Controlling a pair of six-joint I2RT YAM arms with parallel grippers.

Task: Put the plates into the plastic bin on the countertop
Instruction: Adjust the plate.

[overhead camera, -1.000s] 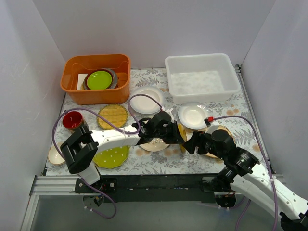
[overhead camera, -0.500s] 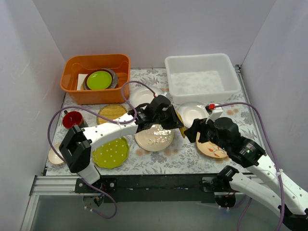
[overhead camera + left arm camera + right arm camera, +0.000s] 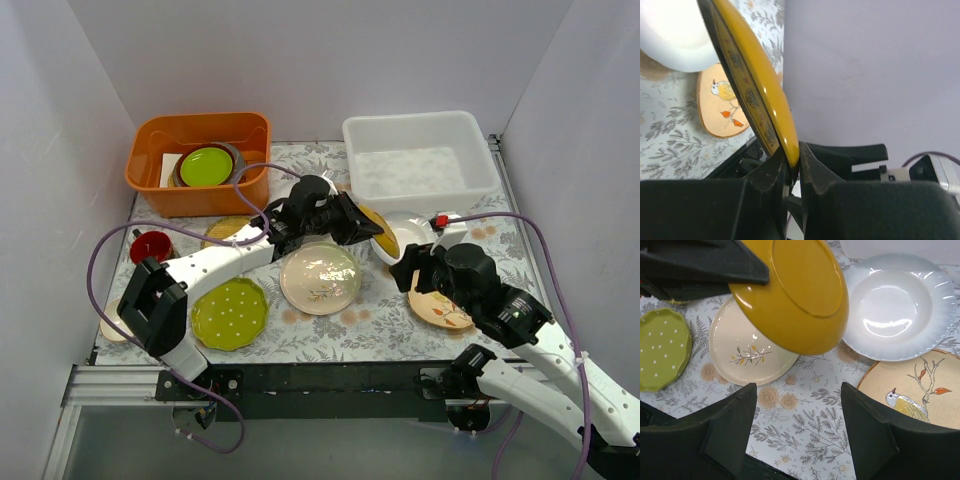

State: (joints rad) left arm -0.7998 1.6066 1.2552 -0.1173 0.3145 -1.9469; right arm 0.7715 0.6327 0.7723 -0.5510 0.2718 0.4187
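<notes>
My left gripper is clamped on the rim of the mustard plate. In the left wrist view, both fingers pinch the yellow edge with no gap showing. The plate hangs tilted above the countertop, and its glossy underside faces my right wrist camera. Seen from above, it sits between the cream plate and the white plate, near the front of the bin but not over it. The bin stands at the far right of the countertop, and I see no plates inside it.

My right gripper is spread wide and holds nothing. Its two fingers frame bare countertop just below the mustard plate. It hovers near the white plate and the bird plate, touching neither as far as I can tell.

The cream plate lies flat with a leaf sprig painted on it. The dotted green plate lies to its left, close to my left arm's base. A woven plate shows partly behind my left arm, with the red mug beside it. The orange tub stands at the far left and holds a plain green plate on grey dishes.
</notes>
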